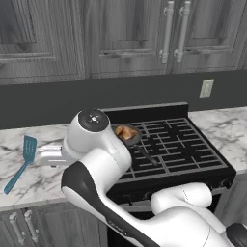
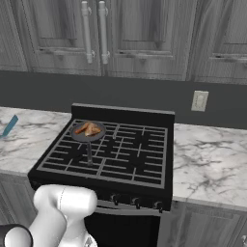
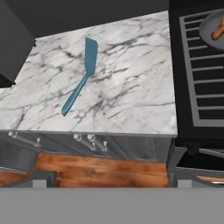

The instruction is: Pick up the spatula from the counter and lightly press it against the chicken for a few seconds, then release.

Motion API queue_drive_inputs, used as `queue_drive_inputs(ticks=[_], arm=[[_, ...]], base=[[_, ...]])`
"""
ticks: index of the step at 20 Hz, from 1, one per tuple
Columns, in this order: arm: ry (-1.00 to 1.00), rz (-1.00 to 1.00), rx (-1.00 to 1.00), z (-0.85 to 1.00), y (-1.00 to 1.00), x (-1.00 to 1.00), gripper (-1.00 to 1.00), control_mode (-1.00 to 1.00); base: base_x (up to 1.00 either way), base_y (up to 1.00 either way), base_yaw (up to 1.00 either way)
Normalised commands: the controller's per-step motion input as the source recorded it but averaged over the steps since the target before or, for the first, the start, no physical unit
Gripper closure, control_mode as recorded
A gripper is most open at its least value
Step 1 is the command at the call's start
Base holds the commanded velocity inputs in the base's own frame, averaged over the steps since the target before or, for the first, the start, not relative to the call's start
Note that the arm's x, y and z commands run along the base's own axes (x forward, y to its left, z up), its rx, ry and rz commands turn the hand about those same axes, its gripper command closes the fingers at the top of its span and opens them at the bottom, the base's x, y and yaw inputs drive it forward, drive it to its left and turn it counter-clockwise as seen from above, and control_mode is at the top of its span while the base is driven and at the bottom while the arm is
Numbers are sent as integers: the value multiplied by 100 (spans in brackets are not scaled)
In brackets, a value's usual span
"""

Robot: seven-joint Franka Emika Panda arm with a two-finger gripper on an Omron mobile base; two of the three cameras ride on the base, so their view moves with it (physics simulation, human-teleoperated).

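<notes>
On the white marble table (image 3: 131,87): a teal flat-bladed spatula (image 3: 83,78) lies flat and alone, handle toward the front edge, well left of the black gas stove (image 3: 201,87).
End effector (image 3: 109,180): I hover over the table's front edge, fingers spread wide, holding nothing.
Chicken (image 1: 126,132): browned pieces in a dark skillet (image 1: 139,136) on the rear left burner.
Room: grey wood cabinets (image 1: 130,38) above.

In the right base view the spatula (image 2: 9,126) is cut off by the left edge — just one blue end peeks in. In the hand view the pan (image 3: 205,33) is cut by the top right corner, and only a bit of the chicken (image 3: 217,32) shows. In the left base view the big white arm (image 1: 96,164) hides the pan's left side — and part of the stove (image 1: 183,149) too.
</notes>
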Motion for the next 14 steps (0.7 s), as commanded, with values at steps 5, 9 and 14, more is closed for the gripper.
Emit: queue_drive_inputs(ticks=[5, 9, 14], arm=[[0, 0, 0, -3, 25, 5, -100, -100], [1, 0, 0, -4, 29, 6, -100, -100], [5, 0, 3, -10, 29, 15, -100, -100]], base=[[0, 0, 0], [0, 0, 0], [0, 0, 0]])
